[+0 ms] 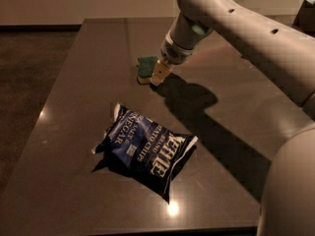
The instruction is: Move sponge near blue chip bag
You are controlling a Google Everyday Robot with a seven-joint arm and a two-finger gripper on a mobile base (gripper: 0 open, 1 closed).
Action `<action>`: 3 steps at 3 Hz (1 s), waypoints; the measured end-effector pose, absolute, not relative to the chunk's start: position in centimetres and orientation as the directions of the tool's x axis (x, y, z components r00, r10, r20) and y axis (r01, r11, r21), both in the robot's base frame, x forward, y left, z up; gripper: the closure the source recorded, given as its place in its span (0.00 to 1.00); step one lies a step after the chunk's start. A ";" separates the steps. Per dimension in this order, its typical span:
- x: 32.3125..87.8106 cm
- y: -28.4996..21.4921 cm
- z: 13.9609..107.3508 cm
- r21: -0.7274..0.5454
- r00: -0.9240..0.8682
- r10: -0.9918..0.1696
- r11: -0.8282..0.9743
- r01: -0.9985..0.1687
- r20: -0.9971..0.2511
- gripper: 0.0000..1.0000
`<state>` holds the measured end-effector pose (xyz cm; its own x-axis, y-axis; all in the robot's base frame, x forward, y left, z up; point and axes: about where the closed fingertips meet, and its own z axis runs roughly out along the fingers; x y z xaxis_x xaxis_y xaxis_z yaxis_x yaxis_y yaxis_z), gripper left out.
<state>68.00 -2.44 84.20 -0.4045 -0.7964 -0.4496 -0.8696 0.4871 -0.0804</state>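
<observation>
The sponge (pixel 145 68), dark green on top with pale yellow foam below, lies on the dark table (pixel 74 107) behind the middle. My gripper (pixel 158 75) hangs from the white arm right at the sponge's right edge, close to or touching it. The blue chip bag (pixel 145 149), crinkled dark blue and white with large white lettering, lies flat nearer the front, well apart from the sponge.
The white arm (pixel 236 28) reaches in from the upper right and casts a broad shadow over the table's right half. The table's left edge drops to a dark floor (pixel 24 82). A bright light reflection (pixel 172 209) shows near the front edge.
</observation>
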 end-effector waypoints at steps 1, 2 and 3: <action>67.9 -2.8 84.6 -0.055 -0.413 -0.797 0.483 -0.874 -0.441 0.78; 67.6 -3.8 85.4 -0.049 -0.407 -0.802 0.473 -0.880 -0.437 0.99; 64.4 -5.8 87.3 -0.035 -0.340 -0.836 0.392 -0.919 -0.431 1.00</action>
<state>64.42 -5.79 87.25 -0.3403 -0.8359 -0.4306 -0.9192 0.3922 -0.0348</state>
